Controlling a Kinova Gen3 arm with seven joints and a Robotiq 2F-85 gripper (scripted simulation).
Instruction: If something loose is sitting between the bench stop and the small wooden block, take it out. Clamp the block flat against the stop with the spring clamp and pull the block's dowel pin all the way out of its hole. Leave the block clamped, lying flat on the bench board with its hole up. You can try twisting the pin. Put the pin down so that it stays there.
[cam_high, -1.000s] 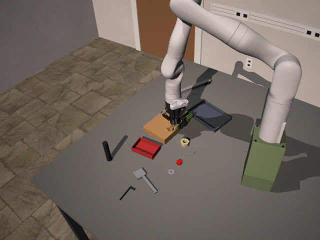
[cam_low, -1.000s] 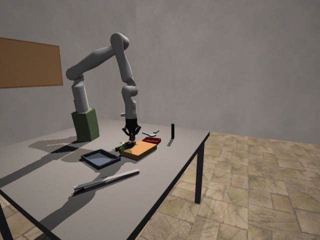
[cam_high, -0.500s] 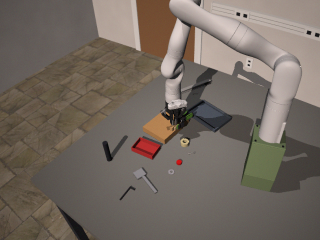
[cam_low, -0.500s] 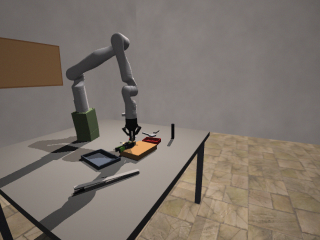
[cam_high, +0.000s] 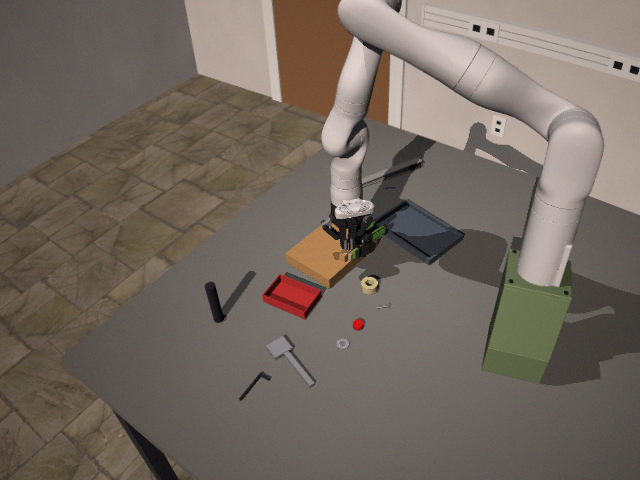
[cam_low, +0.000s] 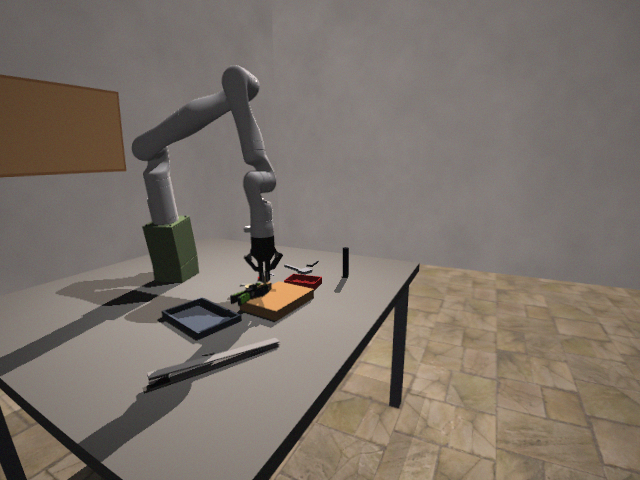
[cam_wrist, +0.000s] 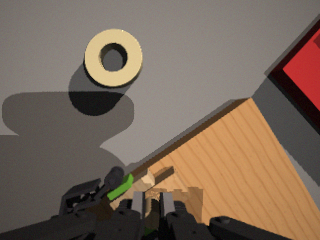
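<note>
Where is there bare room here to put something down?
Bare tabletop lies between the grey mallet and the upright black cylinder. The shallow dark blue tray looks empty. Crowded: the wooden board's corner beneath the gripper.

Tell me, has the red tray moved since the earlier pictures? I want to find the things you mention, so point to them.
No. The red tray (cam_high: 305, 312) (cam_low: 303, 285) (cam_wrist: 305, 70) sits just off the same corner of the wooden board (cam_high: 315, 253) (cam_low: 281, 299) (cam_wrist: 240, 150), with the same narrow gap between them.
</note>
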